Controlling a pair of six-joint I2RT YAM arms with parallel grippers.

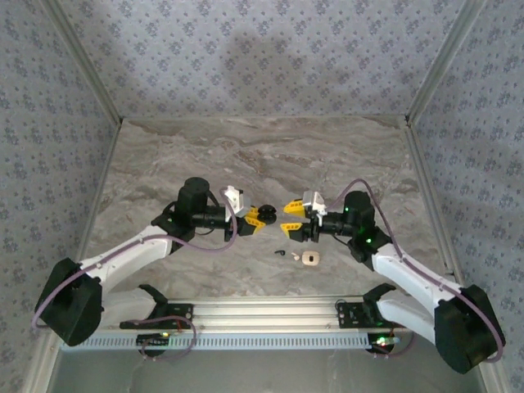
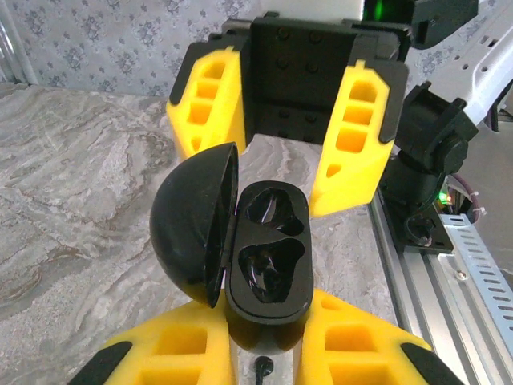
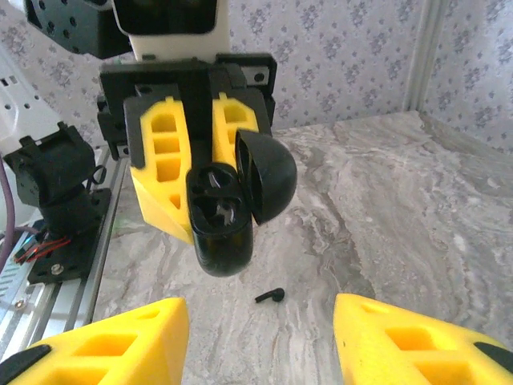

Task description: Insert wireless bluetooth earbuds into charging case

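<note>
Your left tool clamps the open case, right tool gapes empty; pinch the tiny, likely slippery earbud by its stem.

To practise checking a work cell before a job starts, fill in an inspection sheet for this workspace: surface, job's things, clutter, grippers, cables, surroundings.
Surface: grey marbled tabletop, no damage seen.
Job's things: black charging case, lid open, held up off the table, wells look empty; one black earbud lying on the table.
Clutter: small beige object and a tiny pale piece lying near the earbud.
Grippers: left gripper shut on the charging case; right gripper open, facing the case, holding nothing.
Cables: purple cables run along both arms.
Surroundings: patterned walls on three sides; metal rail at the near edge.
</note>
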